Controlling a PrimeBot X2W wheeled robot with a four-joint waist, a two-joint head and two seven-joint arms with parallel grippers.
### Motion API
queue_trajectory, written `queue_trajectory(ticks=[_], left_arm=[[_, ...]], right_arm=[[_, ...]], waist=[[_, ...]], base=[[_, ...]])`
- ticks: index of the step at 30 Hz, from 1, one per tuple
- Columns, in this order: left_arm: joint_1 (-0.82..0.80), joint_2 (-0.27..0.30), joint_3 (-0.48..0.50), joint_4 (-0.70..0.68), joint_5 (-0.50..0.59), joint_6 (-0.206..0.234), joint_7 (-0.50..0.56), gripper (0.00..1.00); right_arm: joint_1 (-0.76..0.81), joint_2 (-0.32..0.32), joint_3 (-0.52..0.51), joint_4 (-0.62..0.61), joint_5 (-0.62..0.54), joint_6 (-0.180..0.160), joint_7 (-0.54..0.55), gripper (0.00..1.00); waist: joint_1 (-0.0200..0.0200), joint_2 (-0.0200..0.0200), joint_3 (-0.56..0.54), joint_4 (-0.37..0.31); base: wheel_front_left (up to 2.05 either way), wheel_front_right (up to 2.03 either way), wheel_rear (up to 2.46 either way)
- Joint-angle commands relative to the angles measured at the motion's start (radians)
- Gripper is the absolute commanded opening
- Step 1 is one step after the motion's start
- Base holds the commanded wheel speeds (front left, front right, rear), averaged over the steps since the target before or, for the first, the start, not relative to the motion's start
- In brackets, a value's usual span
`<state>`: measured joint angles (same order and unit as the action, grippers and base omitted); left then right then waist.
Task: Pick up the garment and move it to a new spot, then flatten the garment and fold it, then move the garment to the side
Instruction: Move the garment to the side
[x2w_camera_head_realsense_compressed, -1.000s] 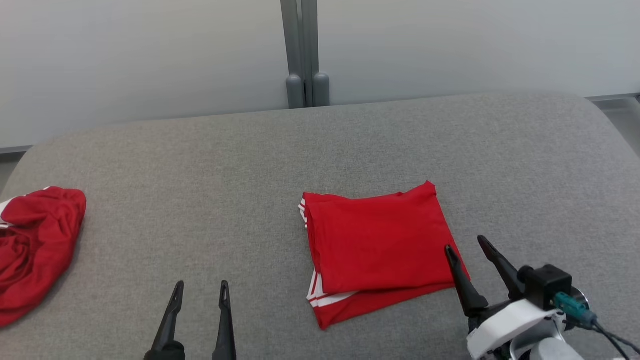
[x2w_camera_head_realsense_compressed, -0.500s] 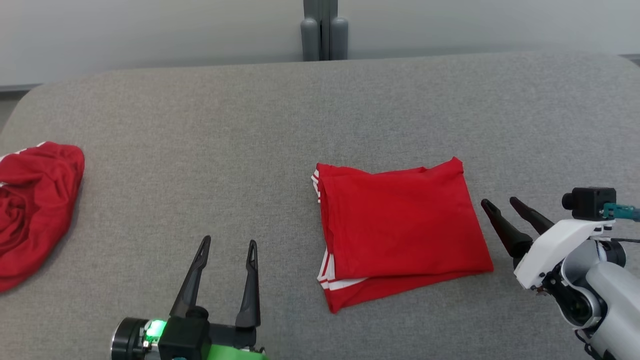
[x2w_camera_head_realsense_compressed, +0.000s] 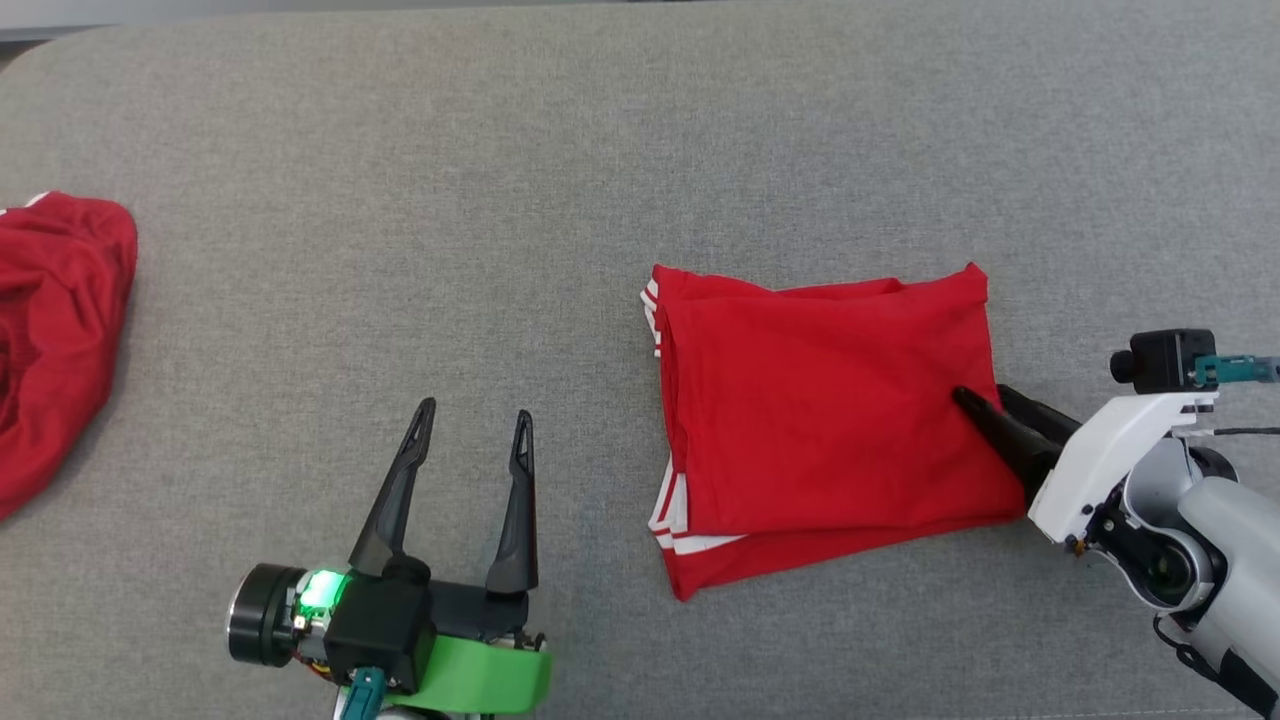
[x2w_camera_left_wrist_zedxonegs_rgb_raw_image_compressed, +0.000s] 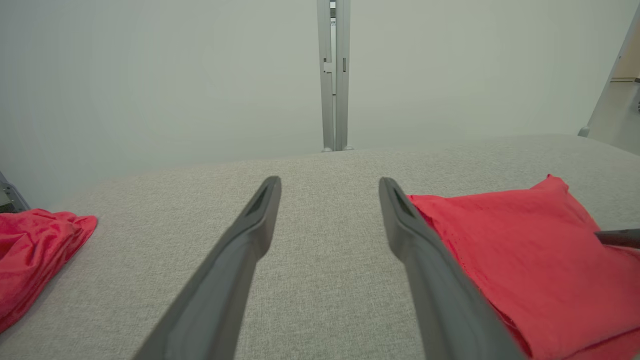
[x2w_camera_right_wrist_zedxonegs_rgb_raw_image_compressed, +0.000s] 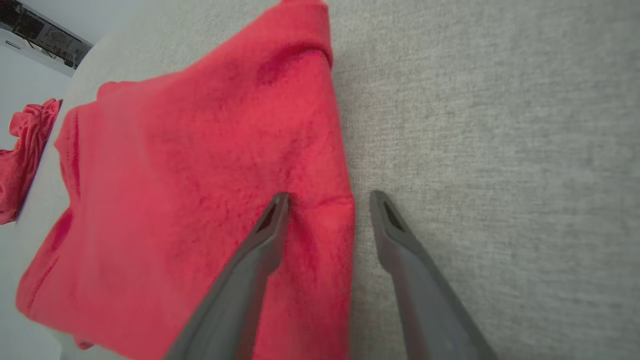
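Right gripper (x2w_camera_head_realsense_compressed: 982, 392) slid onto the garment's (x2w_camera_head_realsense_compressed: 820, 400) right edge.
I straddle its hem, fingers (x2w_camera_right_wrist_zedxonegs_rgb_raw_image_compressed: 260, 240) spread to pinch; left gripper (x2w_camera_head_realsense_compressed: 475, 410) idles, spread.

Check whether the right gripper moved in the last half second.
Yes. The right gripper moved left, from clear of the folded garment's right edge to straddling it.

garment (x2w_camera_head_realsense_compressed: 830, 420): red, white stripes along its left edge | folded into a flat squarish stack (pretty tidy tbh) | lies right of centre on the grey cloth top (x2w_camera_head_realsense_compressed: 450, 200) | bottom layer peeks out at near edge
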<state>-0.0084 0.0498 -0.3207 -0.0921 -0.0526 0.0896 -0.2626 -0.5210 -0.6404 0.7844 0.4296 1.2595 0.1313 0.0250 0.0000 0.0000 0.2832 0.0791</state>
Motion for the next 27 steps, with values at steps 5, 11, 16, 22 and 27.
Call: queue_trajectory(ticks=[5, 11, 16, 22, 27], left_arm=[[-0.047, 0.002, -0.003, -0.019, 0.014, -0.001, -0.003, 1.00], [-0.104, 0.003, -0.018, -0.067, 0.046, -0.019, -0.003, 1.00], [-0.179, 0.009, -0.048, -0.124, 0.079, -0.031, -0.002, 1.00], [-0.257, 0.028, -0.085, -0.194, 0.105, -0.025, -0.002, 1.00], [-0.311, 0.043, -0.120, -0.248, 0.124, -0.005, -0.002, 1.00]], right_arm=[[-0.081, -0.041, 0.047, -0.025, 0.001, -0.001, -0.052, 0.00], [-0.244, -0.105, 0.067, -0.004, -0.034, -0.001, -0.123, 0.00], [-0.386, -0.188, 0.058, 0.037, -0.040, -0.001, -0.148, 0.00], [-0.483, -0.314, 0.042, 0.080, -0.051, -0.001, -0.182, 0.00], [-0.527, -0.400, 0.020, 0.131, -0.060, -0.001, -0.219, 0.00]], waist=[[0.0000, 0.0000, 0.074, -0.024], [0.0000, 0.0000, 0.168, -0.071], [0.0000, 0.0000, 0.266, -0.103], [0.0000, 0.0000, 0.360, -0.129], [0.0000, 0.0000, 0.418, -0.138]], base=[[0.00, 0.00, 0.00], [0.00, 0.00, 0.00], [0.00, 0.00, 0.00], [0.00, 0.00, 0.00], [0.00, 0.00, 0.00]])
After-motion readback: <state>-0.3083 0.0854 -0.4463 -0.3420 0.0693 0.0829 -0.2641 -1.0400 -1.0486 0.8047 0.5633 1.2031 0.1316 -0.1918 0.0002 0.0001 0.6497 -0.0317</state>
